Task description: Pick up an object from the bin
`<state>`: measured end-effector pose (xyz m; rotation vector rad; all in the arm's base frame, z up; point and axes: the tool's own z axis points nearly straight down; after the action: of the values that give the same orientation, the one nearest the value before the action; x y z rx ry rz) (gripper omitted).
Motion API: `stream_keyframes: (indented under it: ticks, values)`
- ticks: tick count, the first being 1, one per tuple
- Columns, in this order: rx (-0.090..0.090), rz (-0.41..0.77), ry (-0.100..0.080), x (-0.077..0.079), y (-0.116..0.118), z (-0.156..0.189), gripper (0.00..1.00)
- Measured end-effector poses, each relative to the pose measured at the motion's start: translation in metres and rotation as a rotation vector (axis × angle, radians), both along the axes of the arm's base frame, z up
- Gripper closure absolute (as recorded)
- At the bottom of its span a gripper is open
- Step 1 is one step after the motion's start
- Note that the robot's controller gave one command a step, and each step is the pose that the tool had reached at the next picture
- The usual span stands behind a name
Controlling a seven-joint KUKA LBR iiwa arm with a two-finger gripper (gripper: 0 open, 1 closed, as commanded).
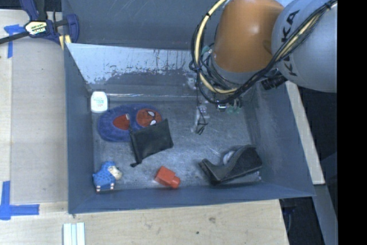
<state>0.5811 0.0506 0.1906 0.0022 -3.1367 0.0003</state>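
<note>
My gripper (200, 121) hangs over bare bin floor (229, 135); open or closed, I can't tell. I'd center over the black pouch (151, 143).

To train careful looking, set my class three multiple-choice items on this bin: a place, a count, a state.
1. Where does the red block lie?
A) by the bin's near wall, between the blue toy and the black curved piece
B) in the far left corner
C) against the right wall

2. How many red discs sit on the flat blue thing?
A) one
B) two
C) four

3. What is the pincer doing?
A) lifting the red block
B) pressing on the blue toy
C) hanging over bare floor

1 A: it lies low in the view between those two.
2 B: two discs side by side.
3 C: bare floor beneath it, right of the black pouch.
</note>
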Motion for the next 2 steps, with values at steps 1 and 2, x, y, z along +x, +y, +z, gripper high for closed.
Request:
stream_keyframes:
  ticks: [1, 2]
  values:
    - [0.001, 0.309, -0.013, -0.003, 0.07, -0.12, 0.0]
    - [0.0, -0.079, -0.008, -0.015, 0.055, -0.09, 0.0]
